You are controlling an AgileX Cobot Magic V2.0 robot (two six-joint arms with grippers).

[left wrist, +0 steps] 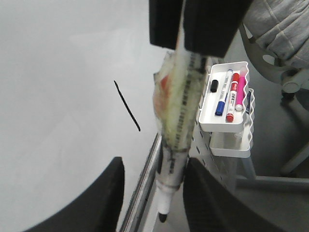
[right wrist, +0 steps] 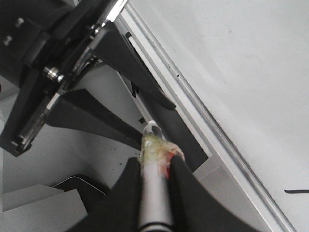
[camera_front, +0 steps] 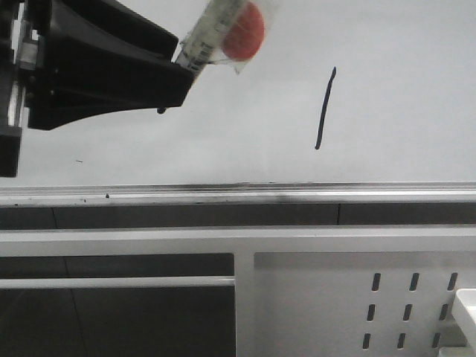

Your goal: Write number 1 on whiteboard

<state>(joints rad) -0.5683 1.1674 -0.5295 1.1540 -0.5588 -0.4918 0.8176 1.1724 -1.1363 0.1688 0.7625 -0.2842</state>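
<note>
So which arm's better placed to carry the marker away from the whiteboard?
Right. The right fingers grip the marker; the left fingers stand open around its tip end.

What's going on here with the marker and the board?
The number 1 is already on the whiteboard as a slanted black stroke. The right gripper is shut on the tape-wrapped marker, whose tip is off the board and sits between the open fingers of the left gripper. It looks like a handover between the arms, though the direction cannot be told.
</note>
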